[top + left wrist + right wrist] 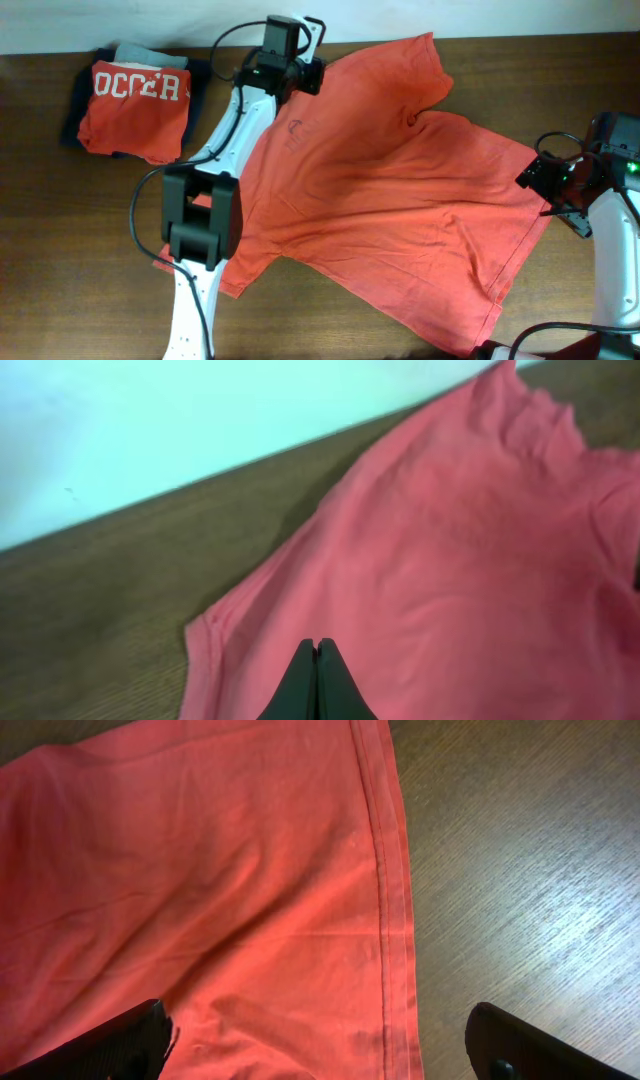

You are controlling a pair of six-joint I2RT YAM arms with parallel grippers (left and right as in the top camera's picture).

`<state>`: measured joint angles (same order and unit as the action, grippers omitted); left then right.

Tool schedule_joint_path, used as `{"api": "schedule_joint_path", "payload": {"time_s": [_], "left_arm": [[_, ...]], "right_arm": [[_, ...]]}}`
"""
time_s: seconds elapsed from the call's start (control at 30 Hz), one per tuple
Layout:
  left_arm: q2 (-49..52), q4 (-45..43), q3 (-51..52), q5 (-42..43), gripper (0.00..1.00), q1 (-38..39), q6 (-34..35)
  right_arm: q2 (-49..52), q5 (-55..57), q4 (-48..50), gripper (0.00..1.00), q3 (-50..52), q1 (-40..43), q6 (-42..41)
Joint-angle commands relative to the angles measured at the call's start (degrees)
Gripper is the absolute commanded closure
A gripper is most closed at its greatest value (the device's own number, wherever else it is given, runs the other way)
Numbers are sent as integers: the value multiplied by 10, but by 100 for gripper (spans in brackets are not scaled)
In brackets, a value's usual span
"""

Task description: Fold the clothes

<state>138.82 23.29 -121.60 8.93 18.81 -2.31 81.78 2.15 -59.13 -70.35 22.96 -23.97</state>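
Two arms at the shirt [400,200]
Stretched toward the far edge, left claw [317,665] pinched shut; right claw [320,1050] gapes wide (straddling the hem [385,870]).

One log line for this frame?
state: not yet folded | T-shirt: spread on table | left tool: shut over T-shirt | right tool: open over hem | folded pile: table's left
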Motion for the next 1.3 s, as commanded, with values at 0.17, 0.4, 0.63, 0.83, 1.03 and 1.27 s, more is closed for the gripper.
{"api": "schedule_joint_path", "payload": {"time_s": [0.17, 0.4, 0.63, 0.83, 1.03, 1.27], "left_arm": [[54, -31, -3, -58, 100, -2, -32], [62, -37, -3, -58, 100, -2, -41], [85, -53, -3, -75, 100, -2, -51], [102, -66, -3, -77, 100, -4, -52], [103, -70, -3, -77, 100, -7, -52], [111, -75, -3, -78, 100, -9, -52]], "right_arm": [[1, 10, 0, 1, -10, 3, -3], [1, 10, 0, 1, -10, 3, -3], [1, 10, 0, 1, -10, 3, -3], [1, 10, 0, 1, -10, 3, -3], [1, 10, 0, 1, -10, 3, -3], [1, 10, 0, 1, -10, 3, -3]]}}
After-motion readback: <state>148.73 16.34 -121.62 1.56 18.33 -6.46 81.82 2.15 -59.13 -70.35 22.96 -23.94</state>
